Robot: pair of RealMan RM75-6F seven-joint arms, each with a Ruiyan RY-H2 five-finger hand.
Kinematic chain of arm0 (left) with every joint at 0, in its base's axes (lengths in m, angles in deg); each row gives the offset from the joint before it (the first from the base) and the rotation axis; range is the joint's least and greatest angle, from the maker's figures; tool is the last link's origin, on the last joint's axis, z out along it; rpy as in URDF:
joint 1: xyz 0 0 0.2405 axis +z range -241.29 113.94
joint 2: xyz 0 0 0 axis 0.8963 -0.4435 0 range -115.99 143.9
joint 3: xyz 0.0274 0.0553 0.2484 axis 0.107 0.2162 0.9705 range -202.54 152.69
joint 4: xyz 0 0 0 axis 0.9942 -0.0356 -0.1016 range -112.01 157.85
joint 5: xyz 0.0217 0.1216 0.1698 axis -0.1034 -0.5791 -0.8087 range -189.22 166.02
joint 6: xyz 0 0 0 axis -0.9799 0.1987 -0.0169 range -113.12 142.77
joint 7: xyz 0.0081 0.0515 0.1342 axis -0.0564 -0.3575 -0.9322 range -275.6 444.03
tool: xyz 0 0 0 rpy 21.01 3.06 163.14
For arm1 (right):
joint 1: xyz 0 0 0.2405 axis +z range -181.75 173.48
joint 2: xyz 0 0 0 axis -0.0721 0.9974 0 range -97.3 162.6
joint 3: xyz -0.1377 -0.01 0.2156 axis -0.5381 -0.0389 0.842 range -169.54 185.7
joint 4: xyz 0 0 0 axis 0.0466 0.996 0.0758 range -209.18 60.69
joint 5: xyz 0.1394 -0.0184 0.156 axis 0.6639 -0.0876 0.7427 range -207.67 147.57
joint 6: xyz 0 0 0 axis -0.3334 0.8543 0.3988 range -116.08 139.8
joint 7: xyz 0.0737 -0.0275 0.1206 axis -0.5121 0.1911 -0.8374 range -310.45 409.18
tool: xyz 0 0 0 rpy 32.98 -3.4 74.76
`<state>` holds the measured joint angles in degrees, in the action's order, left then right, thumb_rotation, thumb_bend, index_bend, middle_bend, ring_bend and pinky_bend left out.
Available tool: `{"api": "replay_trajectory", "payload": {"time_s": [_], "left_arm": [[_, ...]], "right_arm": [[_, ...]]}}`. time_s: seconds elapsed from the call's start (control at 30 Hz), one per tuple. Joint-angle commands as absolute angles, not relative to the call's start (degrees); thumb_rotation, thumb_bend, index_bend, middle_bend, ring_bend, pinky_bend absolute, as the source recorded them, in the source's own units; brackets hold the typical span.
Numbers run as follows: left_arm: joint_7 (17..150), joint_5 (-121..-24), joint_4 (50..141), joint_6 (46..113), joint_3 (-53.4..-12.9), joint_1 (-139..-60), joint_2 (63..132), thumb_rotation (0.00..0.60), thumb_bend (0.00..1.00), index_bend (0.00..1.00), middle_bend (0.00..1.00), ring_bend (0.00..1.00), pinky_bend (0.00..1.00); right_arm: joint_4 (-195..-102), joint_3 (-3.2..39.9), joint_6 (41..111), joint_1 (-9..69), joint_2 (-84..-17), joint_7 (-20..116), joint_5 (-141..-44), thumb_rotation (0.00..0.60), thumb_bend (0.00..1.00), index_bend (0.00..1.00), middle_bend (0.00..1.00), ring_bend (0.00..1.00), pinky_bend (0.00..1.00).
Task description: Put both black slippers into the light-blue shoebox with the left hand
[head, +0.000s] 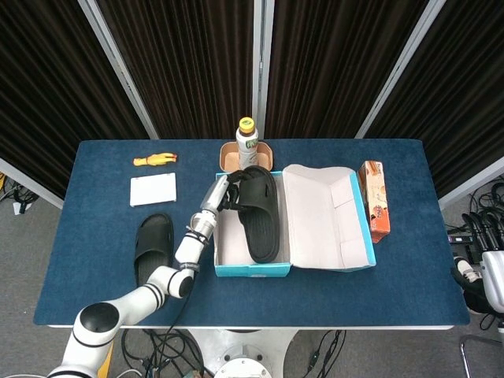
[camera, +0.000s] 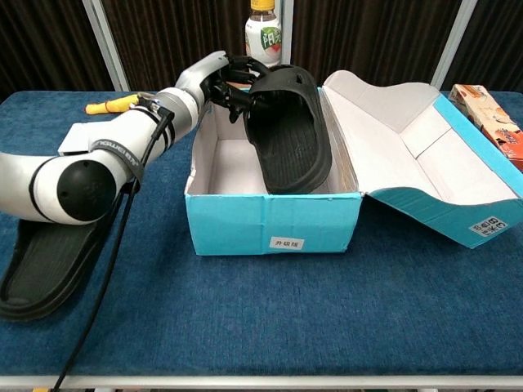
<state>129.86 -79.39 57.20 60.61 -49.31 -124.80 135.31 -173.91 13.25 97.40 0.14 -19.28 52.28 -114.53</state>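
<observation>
The left arm (head: 150,295) rises from the lower left of the head view toward frame centre, forearm stretched long and straight. Its left hand (camera: 233,82) sits upper centre-left in the chest view — fingers (camera: 242,64) curled, gripping one black slipper (camera: 288,131). The right hand is at the right edge of the head view.

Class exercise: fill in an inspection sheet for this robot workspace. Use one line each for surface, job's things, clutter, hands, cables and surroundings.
Surface: blue cloth table.
Job's things: light-blue shoebox open, lid folded out beside it; one black slipper tilted into the box, its raised end held; second slipper lies on the table beside the box.
Clutter: white card, yellow toy, bottle, orange carton.
Hands: left hand grips the slipper in the box; right hand at the right edge of the head view.
Cables: black cable along the left arm; loose cables on the floor.
Surroundings: dark curtains behind the table.
</observation>
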Motion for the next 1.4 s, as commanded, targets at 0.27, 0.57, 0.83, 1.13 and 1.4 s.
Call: {"api": "replay_trajectory", "payload": {"time_s": [0.27,0.57,0.83,1.13,1.4], "left_arm": [[131.40,-81.80,50.95,61.14,-47.96,-126.41,139.61,0.600,0.00,0.45,0.49,0.68,0.74],[128.96,-81.58,50.14,59.59,-47.83,-126.88,140.97,0.600,0.00,0.44,0.48,0.66,0.73],[125.13,-82.11,49.49,59.89,-47.10,-126.84,141.43,0.600,0.00,0.25,0.29,0.36,0.59],[115.56,-83.04,46.96,66.83,-46.53,-126.33,143.28,0.600,0.00,0.08,0.00,0.00,0.21],[106.77,-85.26,50.26,71.14,-44.28,-124.77,140.93,0.600,0.00,0.06,0.00,0.00,0.15]], "right_arm": [[-174.05,13.38,97.33,0.11,-19.17,52.36,-114.23,0.600,0.09,0.00,0.08,0.00,0.04],[-174.04,13.28,97.41,-0.03,-19.13,52.23,-114.35,0.600,0.09,0.00,0.08,0.00,0.04],[-174.16,13.13,97.60,-0.28,-18.98,52.02,-114.50,0.600,0.09,0.00,0.08,0.00,0.04],[-173.86,12.91,97.89,-0.46,-18.85,51.27,-115.23,0.600,0.09,0.00,0.08,0.00,0.04],[-173.35,12.58,98.05,-0.60,-18.80,50.41,-116.09,0.600,0.10,0.00,0.08,0.00,0.04]]}}
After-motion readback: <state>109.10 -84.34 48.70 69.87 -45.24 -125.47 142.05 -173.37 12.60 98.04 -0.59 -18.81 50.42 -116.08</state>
